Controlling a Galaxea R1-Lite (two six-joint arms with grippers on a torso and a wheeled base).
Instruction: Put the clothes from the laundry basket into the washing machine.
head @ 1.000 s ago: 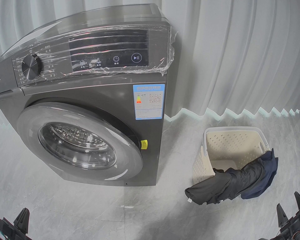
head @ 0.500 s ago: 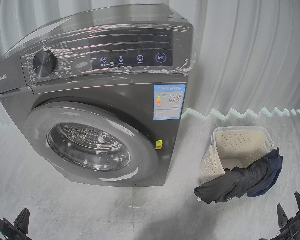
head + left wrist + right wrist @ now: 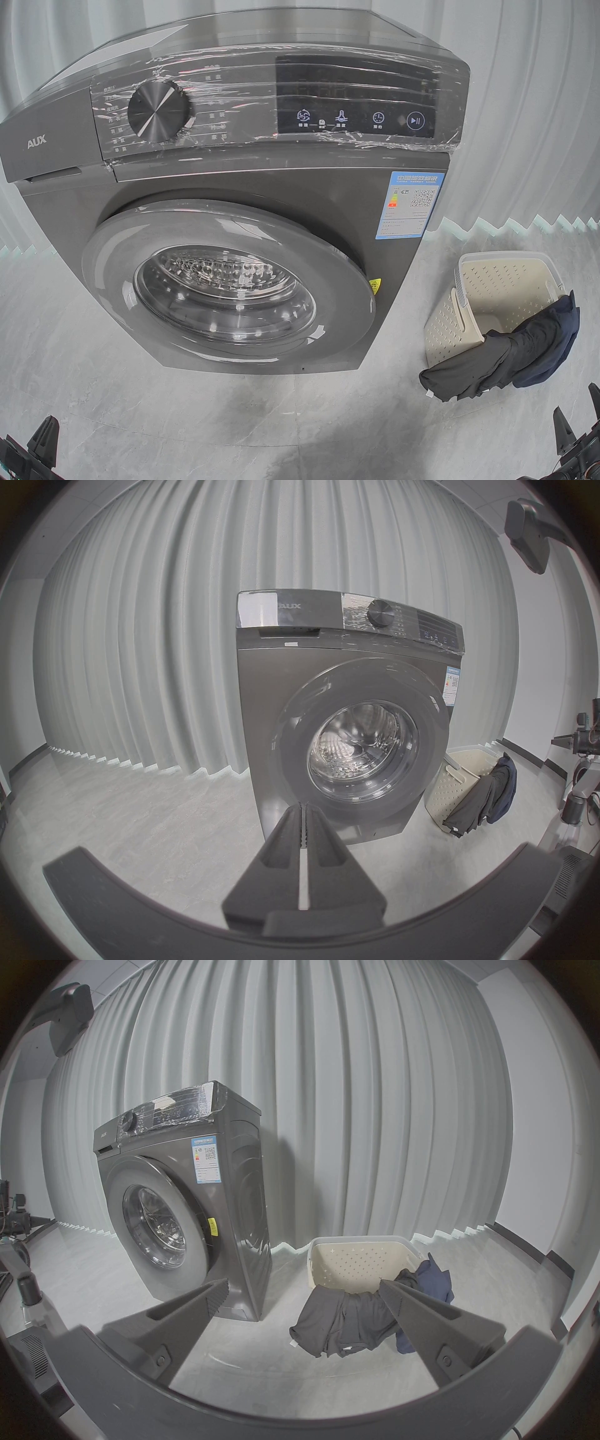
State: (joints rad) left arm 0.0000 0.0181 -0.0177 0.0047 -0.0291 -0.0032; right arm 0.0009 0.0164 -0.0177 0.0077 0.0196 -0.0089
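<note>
The grey washing machine (image 3: 250, 187) stands in front of me with its round glass door (image 3: 228, 290) closed. To its right on the floor sits a cream laundry basket (image 3: 464, 275). A black garment (image 3: 475, 369) and a navy garment (image 3: 556, 344) hang over the basket's near rim, the black one reaching the floor. My left gripper (image 3: 303, 849) is shut with nothing in it, low and well short of the machine (image 3: 350, 730). My right gripper (image 3: 301, 1288) is open and empty, a good way back from the basket (image 3: 356, 1260) and the black garment (image 3: 340, 1322).
White pleated curtains (image 3: 531, 112) hang behind the machine and basket. Grey marble-look floor (image 3: 187, 412) lies open between me and the machine. The machine's control panel (image 3: 281, 106) is wrapped in plastic film.
The whole head picture has shifted right, so the camera has moved sideways to the left. The clothes and basket hold the same poses, while both grippers have moved along with the camera.
</note>
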